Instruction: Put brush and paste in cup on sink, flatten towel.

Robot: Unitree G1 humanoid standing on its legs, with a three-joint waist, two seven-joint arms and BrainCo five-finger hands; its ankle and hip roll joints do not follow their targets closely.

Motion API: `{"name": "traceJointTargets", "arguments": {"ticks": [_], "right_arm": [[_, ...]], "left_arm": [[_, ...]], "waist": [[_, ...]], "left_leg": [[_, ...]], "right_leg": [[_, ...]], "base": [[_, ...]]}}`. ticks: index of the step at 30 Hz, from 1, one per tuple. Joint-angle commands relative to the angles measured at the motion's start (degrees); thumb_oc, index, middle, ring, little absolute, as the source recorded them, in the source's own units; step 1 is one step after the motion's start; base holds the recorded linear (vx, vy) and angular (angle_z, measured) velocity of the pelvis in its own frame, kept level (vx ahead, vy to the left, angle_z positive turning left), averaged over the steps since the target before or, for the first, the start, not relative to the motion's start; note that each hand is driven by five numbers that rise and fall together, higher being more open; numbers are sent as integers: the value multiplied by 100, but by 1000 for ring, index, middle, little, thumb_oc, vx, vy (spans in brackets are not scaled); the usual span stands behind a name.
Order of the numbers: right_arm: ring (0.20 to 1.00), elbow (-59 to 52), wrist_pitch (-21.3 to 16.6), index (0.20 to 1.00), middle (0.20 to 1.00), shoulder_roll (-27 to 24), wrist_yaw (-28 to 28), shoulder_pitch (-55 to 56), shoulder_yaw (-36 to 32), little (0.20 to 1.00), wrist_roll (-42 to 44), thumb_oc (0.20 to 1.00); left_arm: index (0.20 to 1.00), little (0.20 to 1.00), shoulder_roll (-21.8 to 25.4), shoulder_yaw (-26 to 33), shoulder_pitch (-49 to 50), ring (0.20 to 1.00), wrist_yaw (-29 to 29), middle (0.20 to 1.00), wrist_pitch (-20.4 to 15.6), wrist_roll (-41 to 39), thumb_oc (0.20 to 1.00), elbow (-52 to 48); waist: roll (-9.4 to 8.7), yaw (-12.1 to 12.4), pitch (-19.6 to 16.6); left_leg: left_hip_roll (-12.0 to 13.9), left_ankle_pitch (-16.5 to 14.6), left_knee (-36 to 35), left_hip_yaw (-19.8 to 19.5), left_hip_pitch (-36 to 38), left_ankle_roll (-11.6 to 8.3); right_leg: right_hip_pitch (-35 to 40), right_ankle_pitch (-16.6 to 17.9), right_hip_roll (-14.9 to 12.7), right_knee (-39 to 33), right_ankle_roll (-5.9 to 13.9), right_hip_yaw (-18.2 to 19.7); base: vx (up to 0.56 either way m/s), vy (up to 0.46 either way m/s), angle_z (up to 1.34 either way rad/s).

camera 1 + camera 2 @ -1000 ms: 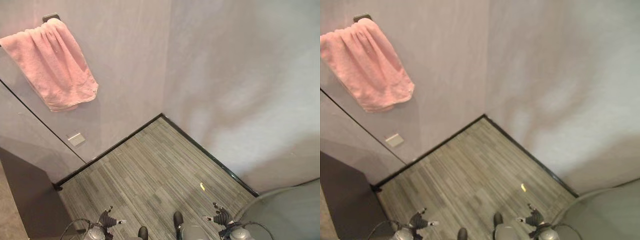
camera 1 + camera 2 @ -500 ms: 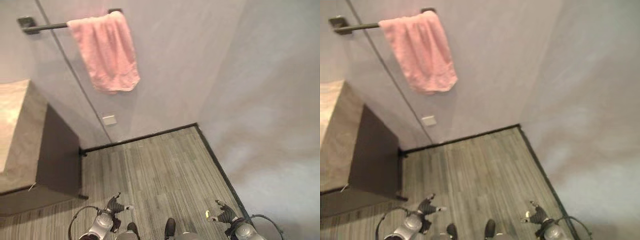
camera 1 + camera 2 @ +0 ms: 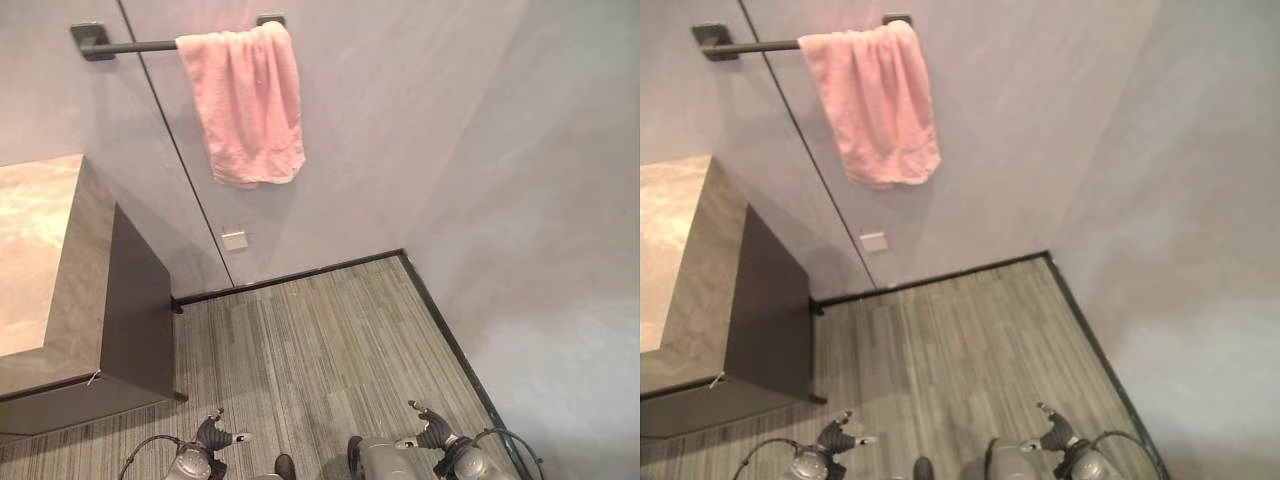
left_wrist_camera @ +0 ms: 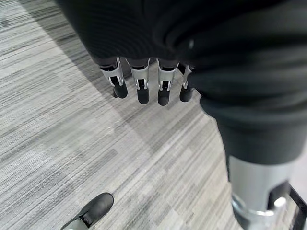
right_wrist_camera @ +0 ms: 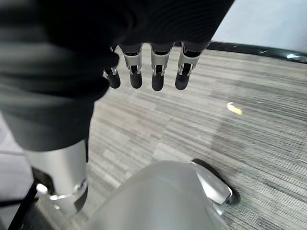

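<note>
Left eye view: pink towel [image 3: 248, 100] bunched over the right end of a dark wall rail [image 3: 130, 45], hanging in folds rather than spread. Soft, light, limp by the look of it — likely to slide along the rail if tugged sideways, so best taken by the two lower corners or pinched at the top edge and drawn out along the bar. Marble-topped surface [image 3: 35, 250] at the left, its visible part bare; no brush, paste or cup to be made out here. Left hand [image 3: 215, 436] and right hand [image 3: 430, 434] low near the floor [image 3: 320, 340], well apart from the towel.

Right eye view: same layout — towel draped at the rail's right end, small wall plate [image 3: 873, 241] below it.

Left wrist view: left hand [image 4: 139, 84] hanging downward, fingers straight and relaxed in a row, grasping nothing, striped floor beyond.

Right wrist view: right hand [image 5: 153, 67] likewise pointing down, fingers loose and released, nothing in them; a small yellow scrap [image 5: 234, 109] lying on the floor.

Both arms down at the sides, nowhere near a reach — a high lift of either arm probably needed to get to the towel.
</note>
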Motion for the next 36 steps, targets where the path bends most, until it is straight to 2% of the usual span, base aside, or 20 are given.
{"name": "traceJointTargets", "arguments": {"ticks": [1, 2, 3, 7, 13, 18, 19, 20, 24, 25, 31, 36], "right_arm": [[1000, -160, -118, 1000, 1000, -133, -20, -126, 55, 1000, 26, 1000], [1000, -148, -110, 1000, 1000, -125, -38, -89, 61, 1000, 24, 1000], [1000, -73, -109, 1000, 1000, -124, -52, -136, 106, 1000, 48, 1000], [1000, -38, -104, 1000, 1000, -197, -35, -78, 2, 1000, 219, 1000], [1000, 300, -98, 1000, 1000, -146, 3, -127, -103, 1000, 546, 1000], [1000, 526, -102, 1000, 1000, -94, 88, -106, -155, 1000, 746, 1000], [1000, 1716, 129, 1000, 1000, -54, 471, -241, -1167, 1000, 2114, 1000], [1000, 1643, 126, 1000, 1000, -25, 518, -224, -1057, 1000, 2054, 1000], [1000, 1691, 132, 1000, 1000, 20, 500, -276, -995, 1000, 2007, 1000], [1000, 1793, 137, 1000, 1000, 44, 479, -259, -1011, 1000, 1940, 1000], [1000, 1802, 140, 1000, 1000, 30, 483, -253, -995, 1000, 1820, 1000], [1000, 1774, 149, 1000, 1000, 70, 526, -314, -960, 1000, 1764, 1000]], "left_arm": [[1000, 1000, 30, 45, -69, 1000, 55, 1000, -162, -158, 1000, -85], [1000, 1000, 31, 65, -71, 1000, 88, 1000, -166, -188, 1000, -73], [1000, 1000, -26, 124, -102, 1000, 104, 1000, -160, -313, 1000, 28], [1000, 1000, -74, 233, -24, 1000, 93, 1000, -160, -579, 1000, -2], [1000, 1000, -136, 278, -15, 1000, 86, 1000, -140, -733, 1000, -8], [1000, 1000, -169, 272, 8, 1000, 49, 1000, -125, -715, 1000, 70], [1000, 1000, -295, 192, 36, 1000, -587, 1000, 195, -1019, 1000, 327], [1000, 1000, -268, 143, -11, 1000, -590, 1000, 189, -1007, 1000, 267], [1000, 1000, -269, 111, -90, 1000, -587, 1000, 199, -978, 1000, 274], [1000, 1000, -275, 146, -46, 1000, -585, 1000, 196, -964, 1000, 321], [1000, 1000, -272, 179, 25, 1000, -608, 1000, 182, -919, 1000, 371], [1000, 1000, -273, 212, 60, 1000, -604, 1000, 146, -887, 1000, 392]], "waist": [[-24, -165, -88], [-76, -150, -93], [-156, -108, -169], [-164, -48, -330], [-161, -3, -373], [-156, 27, -407], [104, -105, -277], [81, -96, -201], [57, -78, -72], [57, -67, -132], [76, -24, -222], [149, 23, -254]], "left_leg": [[-26, -156, 406, -375, -242, -145], [-38, -188, 496, -443, -267, -172], [21, -166, 533, -515, -339, -249], [74, -110, 484, -628, -337, -350], [179, -42, 417, -770, -269, -450], [198, -24, 344, -838, -187, -471], [169, -91, 967, -260, -727, -404], [151, -241, 1380, -270, -851, -397], [151, -423, 1723, -293, -982, -344], [111, -485, 1701, -250, -911, -279], [46, -486, 1498, -199, -721, -224], [-66, -463, 1168, -136, -601, -128]], "right_leg": [[469, 789, 87, -1204, 113, 169], [575, 814, 55, -1346, 94, 200], [825, 667, 178, -1624, 49, 329], [1081, 679, 225, -1919, -59, 167], [1273, 564, 286, -1980, -174, -77], [1374, 515, 285, -2007, -198, -198], [1078, 150, 116, -1150, -109, -268], [1000, -12, 115, -873, -175, -329], [880, -130, 112, -550, -205, -369], [943, -103, 101, -614, -185, -339], [1158, -11, 95, -929, -148, -256], [1173, 185, -25, -1091, 30, -131]], "base": [[84, -114, 22], [63, -230, 44], [30, -200, 52], [70, -159, 38], [57, -93, 21], [49, -36, 16], [0, 0, 0], [-14, -15, -9], [-19, 12, 2], [63, 43, -3], [68, 69, -7], [53, 152, -9]]}}
